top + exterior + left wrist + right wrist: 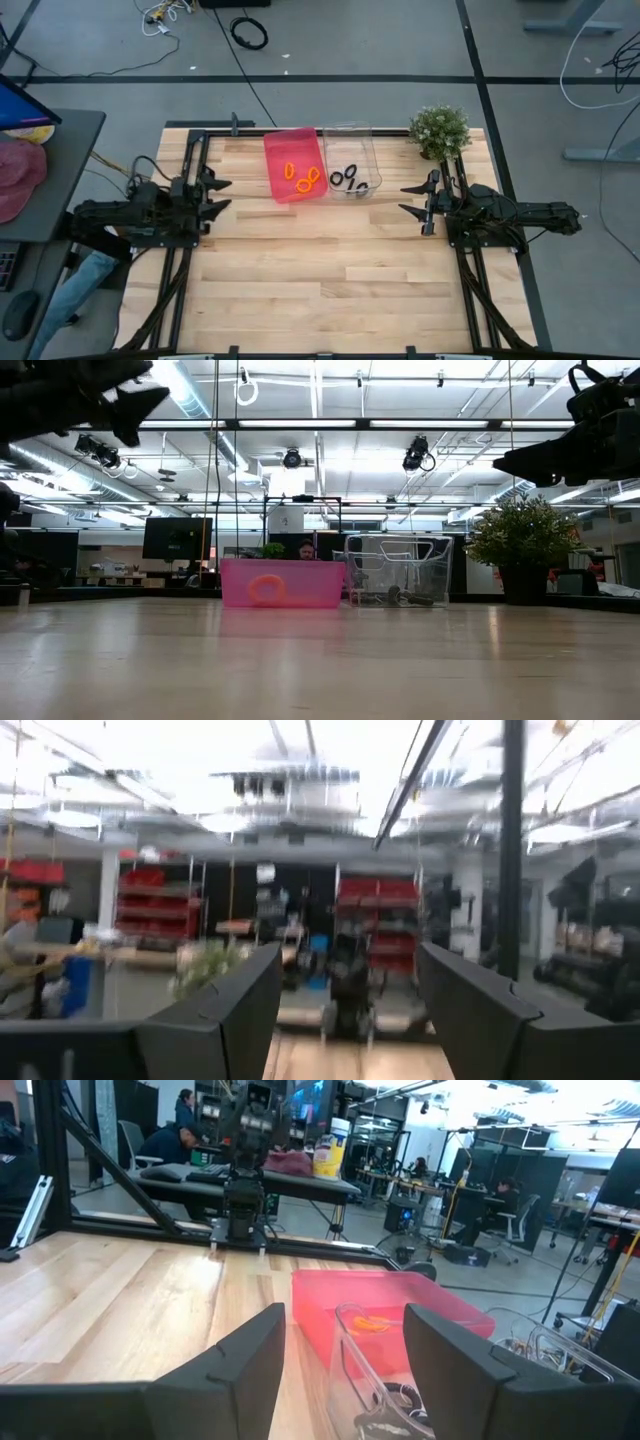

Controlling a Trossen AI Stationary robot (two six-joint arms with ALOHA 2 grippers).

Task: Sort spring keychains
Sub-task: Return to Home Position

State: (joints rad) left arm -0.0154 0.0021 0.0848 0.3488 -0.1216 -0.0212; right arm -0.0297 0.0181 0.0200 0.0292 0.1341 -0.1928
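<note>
Orange spring keychains (303, 177) lie on the floor of the pink bin (279, 150) at the table's far edge. Black spring keychains (349, 180) lie in the clear bin (357, 135) next to it. The right wrist view shows the pink bin (330, 1310) with an orange ring (373, 1321) and the clear bin (362, 1370). My left gripper (220, 195) is open, raised above the table's left side, touching nothing. My right gripper (412, 199) is open too, raised above the right side. Both are level with the bins' near ends.
A small potted plant (440, 130) stands at the table's far right corner, close behind my right arm. The wooden tabletop (330, 270) spreads between the arms and toward the near edge. A desk with a red cap (18, 175) stands beyond the left edge.
</note>
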